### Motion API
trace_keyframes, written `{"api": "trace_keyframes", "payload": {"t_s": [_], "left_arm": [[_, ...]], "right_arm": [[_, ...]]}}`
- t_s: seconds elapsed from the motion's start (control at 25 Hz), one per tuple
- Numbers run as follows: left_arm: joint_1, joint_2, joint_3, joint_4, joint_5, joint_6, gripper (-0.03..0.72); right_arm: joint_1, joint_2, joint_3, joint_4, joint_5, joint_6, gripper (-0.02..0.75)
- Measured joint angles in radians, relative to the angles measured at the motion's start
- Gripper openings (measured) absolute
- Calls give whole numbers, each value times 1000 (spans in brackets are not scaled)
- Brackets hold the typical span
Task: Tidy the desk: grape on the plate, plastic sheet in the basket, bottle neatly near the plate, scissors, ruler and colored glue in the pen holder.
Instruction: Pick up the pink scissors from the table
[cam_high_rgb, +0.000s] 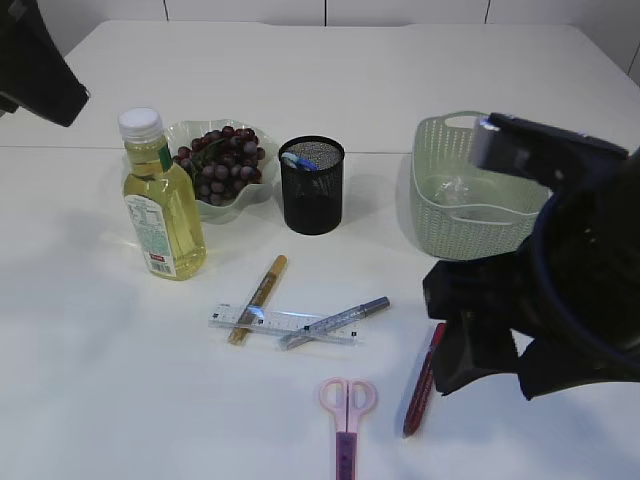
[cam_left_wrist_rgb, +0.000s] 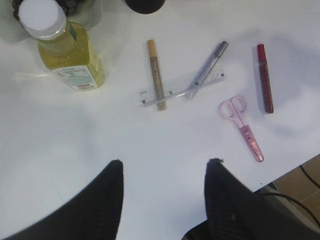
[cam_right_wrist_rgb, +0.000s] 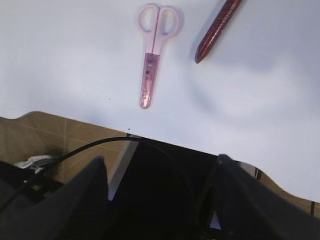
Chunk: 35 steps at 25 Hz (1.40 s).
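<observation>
White worktop (cam_high_rgb: 100, 380), exterior, left wrist and right wrist views.

Grapes (cam_high_rgb: 222, 160): on the scalloped pale-green plate (cam_high_rgb: 250, 195) at rear left. Bottle (cam_high_rgb: 158, 200) of yellow liquid, white cap, upright, just in front-left of the plate; whether it touches the rim cannot be told.

Pen holder (cam_high_rgb: 312, 190): black mesh cup, just right of the plate; a blue-tipped item shows inside at the rim, kind cannot be told.

Basket (cam_high_rgb: 440, 215): pale green, rear right. Clear plastic sheet (cam_high_rgb: 458, 192) lies crumpled inside it.

Ruler (cam_high_rgb: 262, 322): clear, flat on the worktop centre. 2 glue pens lie across it: gold one (cam_high_rgb: 260, 295) slanting over its left end, silver one (cam_high_rgb: 340, 321) over its right end. Red glue pen (cam_high_rgb: 423, 385) lies apart to the right, near the right arm.

Scissors (cam_high_rgb: 347, 420): pink, closed, flat at the front edge, handles pointing away from the edge, between ruler and red pen.

Left hand (cam_left_wrist_rgb: 164, 172): jaws moderately apart, holding nothing, hanging over bare worktop nearer the front edge than the ruler.

Right hand (cam_right_wrist_rgb: 160, 170): jaws wide, holding nothing, over the front edge of the worktop, scissors beyond its fingertips.
</observation>
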Motion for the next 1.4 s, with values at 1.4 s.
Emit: {"api": "trace_keyframes", "payload": {"t_s": [1.4], "left_arm": [[0,0,0,52,2,20,373]], "right_arm": [[149,637,-252,-165,-41,253,491]]}}
